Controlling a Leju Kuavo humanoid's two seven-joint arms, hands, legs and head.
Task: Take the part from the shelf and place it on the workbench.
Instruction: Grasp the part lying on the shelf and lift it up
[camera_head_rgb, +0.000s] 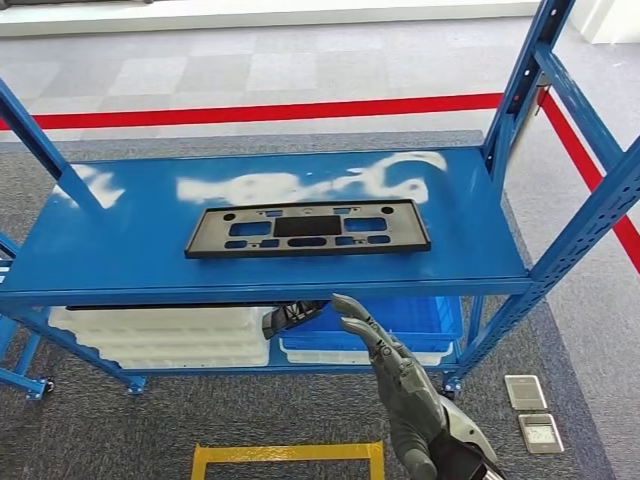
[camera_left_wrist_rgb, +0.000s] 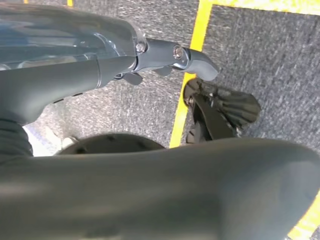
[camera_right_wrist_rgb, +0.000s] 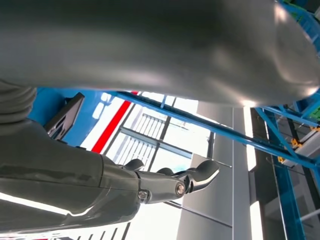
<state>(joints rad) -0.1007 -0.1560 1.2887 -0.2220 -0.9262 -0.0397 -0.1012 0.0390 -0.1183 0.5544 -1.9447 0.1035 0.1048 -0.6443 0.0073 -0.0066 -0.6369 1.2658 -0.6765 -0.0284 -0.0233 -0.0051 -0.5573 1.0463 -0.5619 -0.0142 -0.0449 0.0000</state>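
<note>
Shelving first: blue steel shelf (camera_head_rgb: 113, 250) fills most of our head view, its middle deck at about the height of our raised arm, sheen patches on the paint. We stand square to its front edge, which suits a straight reach.

Below that deck sit white trays (camera_head_rgb: 162, 338) to the left and a blue bin (camera_head_rgb: 423, 318) to the right, both out of the way of the job. Red floor line (camera_head_rgb: 264, 112) runs behind the rack; yellow floor frame (camera_head_rgb: 290, 453) lies at our feet, likely a standing mark.

Black part (camera_head_rgb: 308, 229), long, flat and slotted, lies face-up on the deck, roughly centred, long side parallel to the front edge and set back from it. Nothing touches it. Lying flat like that, we judge it will need fingers slipped under the near edge or a pinch on the rim.

Right hand (camera_head_rgb: 392, 370) is up in front of the shelf, just below the deck's front lip, fingers spread and stretched forward, holding nothing. It is near the part but apart from it, under it rather than over. We read this as the approach, the grasp not yet begun.

Left hand (camera_left_wrist_rgb: 166, 55) hangs low over grey carpet and a yellow line. Fingers look extended with nothing in them, though this view is blurred and close, so we hold that loosely.
</note>
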